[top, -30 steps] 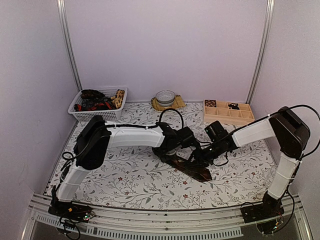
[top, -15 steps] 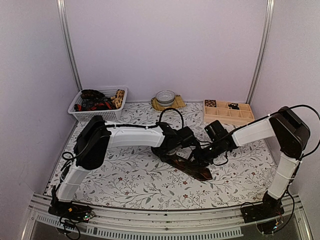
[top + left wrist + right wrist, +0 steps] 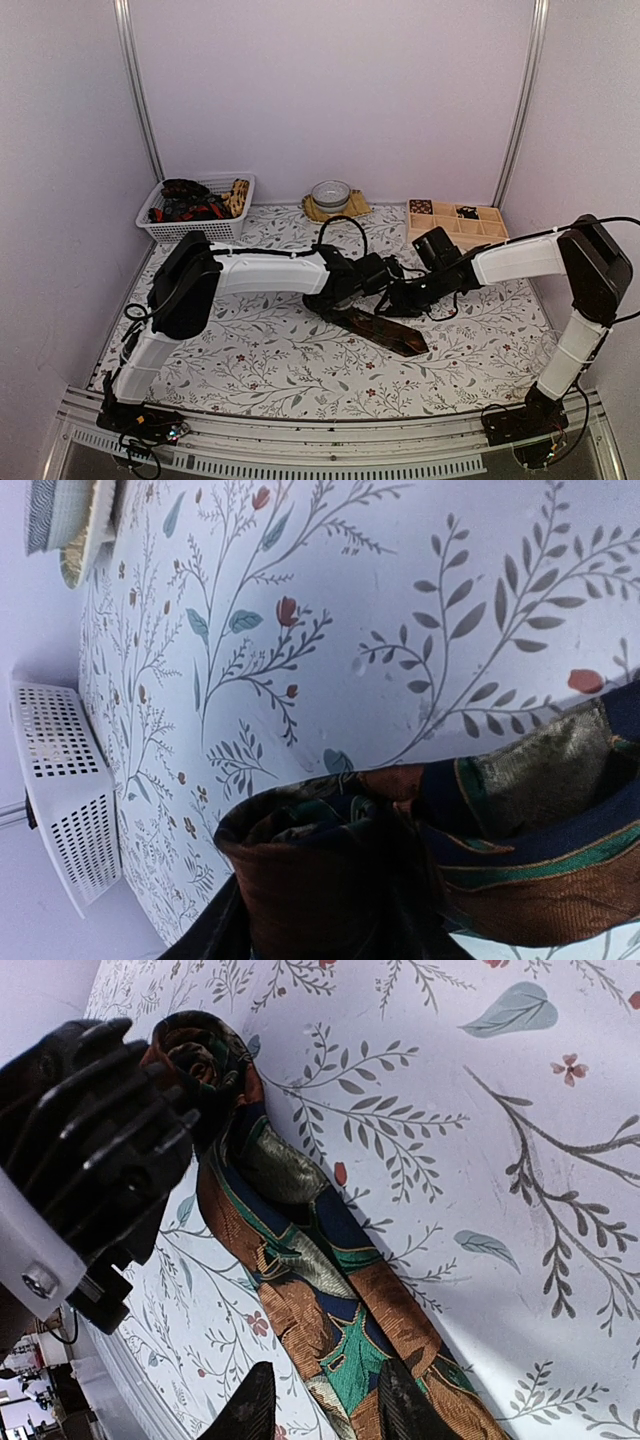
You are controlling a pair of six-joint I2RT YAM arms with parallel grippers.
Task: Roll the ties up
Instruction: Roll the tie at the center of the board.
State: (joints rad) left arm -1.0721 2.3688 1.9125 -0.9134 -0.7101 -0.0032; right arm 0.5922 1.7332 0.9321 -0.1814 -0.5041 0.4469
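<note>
A dark tie with brown, green and navy patches lies on the floral table cover, slanting toward the front right. One end is wound into a roll. My left gripper is shut on that roll, which fills the bottom of the left wrist view and hides the fingertips. My right gripper is open and empty. Its two dark fingertips hover over the flat part of the tie without touching it. More ties lie in the basket at the back left.
A white slotted basket with several ties stands at the back left. A bowl on a mat is at the back centre. A wooden compartment box is at the back right. Side walls close in on both sides.
My right arm has moved only a little, and its gripper is still over the flat part of the tie. My left gripper keeps hold of the roll and has barely moved.
</note>
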